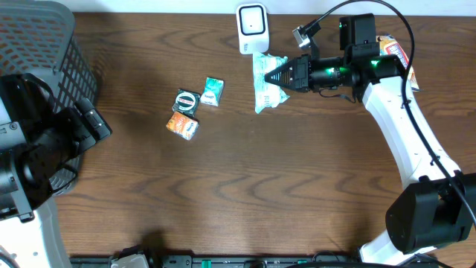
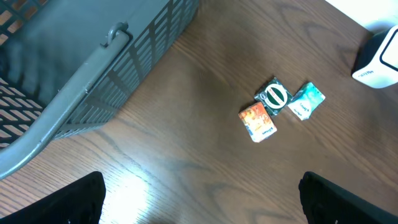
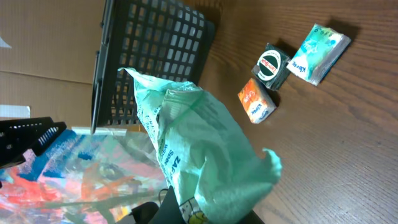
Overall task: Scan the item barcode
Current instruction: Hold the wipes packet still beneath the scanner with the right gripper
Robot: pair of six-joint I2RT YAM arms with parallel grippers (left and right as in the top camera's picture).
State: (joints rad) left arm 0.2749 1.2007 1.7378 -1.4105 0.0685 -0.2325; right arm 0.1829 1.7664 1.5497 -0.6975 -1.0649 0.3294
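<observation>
My right gripper [image 1: 277, 76] is shut on a pale green plastic packet [image 1: 266, 83] and holds it just below the white barcode scanner [image 1: 251, 28] at the table's far edge. In the right wrist view the crumpled packet [image 3: 199, 143] fills the middle, its printed side toward the camera, with the right gripper [image 3: 205, 214] clamped on its lower end. No barcode shows on it. My left gripper [image 1: 95, 123] hovers at the left by the basket, and in the left wrist view the left gripper [image 2: 202, 205] stands wide open over bare wood, holding nothing.
A grey mesh basket [image 1: 44, 52] stands at the back left. Three small packets lie mid-table: an orange one [image 1: 182, 125], a dark one with a round logo [image 1: 186, 100] and a teal one [image 1: 212, 91]. Colourful packaging [image 1: 394, 48] sits at the back right.
</observation>
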